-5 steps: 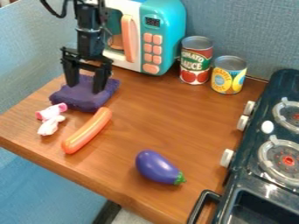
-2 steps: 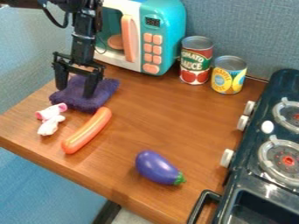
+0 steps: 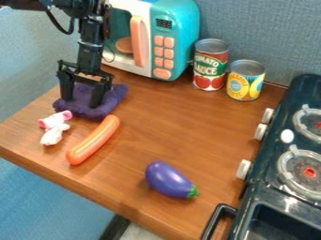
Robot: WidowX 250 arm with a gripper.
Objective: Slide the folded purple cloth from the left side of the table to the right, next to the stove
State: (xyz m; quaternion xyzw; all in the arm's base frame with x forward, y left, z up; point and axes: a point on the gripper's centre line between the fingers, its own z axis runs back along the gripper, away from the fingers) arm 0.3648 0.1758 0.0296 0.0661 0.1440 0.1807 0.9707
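- Black gripper [image 3: 81,101]: fingers spread wide, tips down at the cloth, probably touching it; nothing visibly gripped.
- Purple cloth [image 3: 114,96]: under the gripper, on the wooden counter [image 3: 156,122].
- Pink-and-white toy [image 3: 54,127]: just in front of the cloth.
- Toy hot dog [image 3: 93,140]: in front of the cloth, its far end just beside it.
- Toy microwave [image 3: 179,28]: behind the cloth, to the right.
- Toy eggplant [image 3: 168,179]: well apart from the cloth, front right.

Blue woven fabric panels [image 3: 266,28] border the brown wooden counter [image 3: 182,126].
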